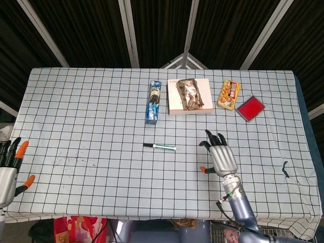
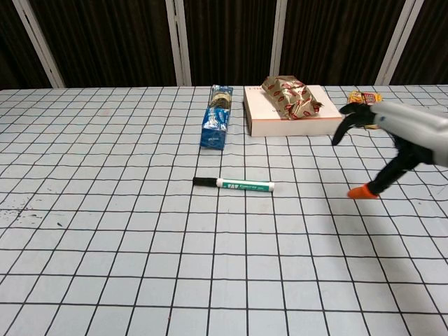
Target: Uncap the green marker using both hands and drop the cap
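Green marker (image 1: 160, 147) lies flat near tabletop (image 1: 91, 116) centre, cap still on, black end pointing left. Right hand (image 1: 219, 155) hovers to the right of marker, apart from it, fingers spread wide, holding nothing. Left hand (image 1: 9, 169) at left tabletop edge, fingers apart, empty, well apart from marker.

Right hand (image 1: 220, 155) is over the table, palm down, fingers spread and extended forward, thumb out to the side, holding nothing. Its forearm runs back to the near table edge. Left hand (image 1: 9, 168) sits at the left table edge, fingers apart, empty.
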Robot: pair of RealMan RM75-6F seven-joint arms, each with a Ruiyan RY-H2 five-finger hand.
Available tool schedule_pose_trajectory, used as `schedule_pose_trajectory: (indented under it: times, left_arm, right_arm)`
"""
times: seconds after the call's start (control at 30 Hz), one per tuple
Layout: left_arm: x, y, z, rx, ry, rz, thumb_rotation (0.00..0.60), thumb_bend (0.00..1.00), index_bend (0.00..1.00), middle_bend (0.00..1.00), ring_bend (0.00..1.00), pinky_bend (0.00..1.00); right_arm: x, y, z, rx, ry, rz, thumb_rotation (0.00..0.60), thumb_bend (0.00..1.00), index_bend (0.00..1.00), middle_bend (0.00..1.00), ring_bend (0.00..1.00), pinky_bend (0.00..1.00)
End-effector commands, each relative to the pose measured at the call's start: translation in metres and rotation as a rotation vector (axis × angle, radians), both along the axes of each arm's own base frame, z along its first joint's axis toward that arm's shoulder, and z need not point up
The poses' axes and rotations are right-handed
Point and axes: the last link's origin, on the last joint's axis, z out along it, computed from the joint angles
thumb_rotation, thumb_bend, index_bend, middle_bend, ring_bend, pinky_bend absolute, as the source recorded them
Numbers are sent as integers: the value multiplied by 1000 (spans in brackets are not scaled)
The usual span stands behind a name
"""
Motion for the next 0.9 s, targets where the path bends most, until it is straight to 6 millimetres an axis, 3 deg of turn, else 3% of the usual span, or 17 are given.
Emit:
schedule_pose_trajectory:
  times: [0.03,0.2,0.4,0.9]
  left_arm:
    - [-2,2,0,4,6,4,600,290,56,0,0,0]
    - [-6,4,3,17,9,10,600,290,56,0,0,0]
    - [-14,6,3,14,28,27,600,290,56,0,0,0]
    - [-24,10,6,29,45,53,600,290,61,0,0,0]
  right_arm:
    - [30,-13,-27,43,4,20,600,147,333,32,125,47]
    - [61,-24,-58,75,21,31,600,147,337,32,126,46]
    - [82,-38,-79,65,51,21,600,147,339,32,126,47]
    - [87,-66,-98,67,85,-32,600,269,425,35,126,47]
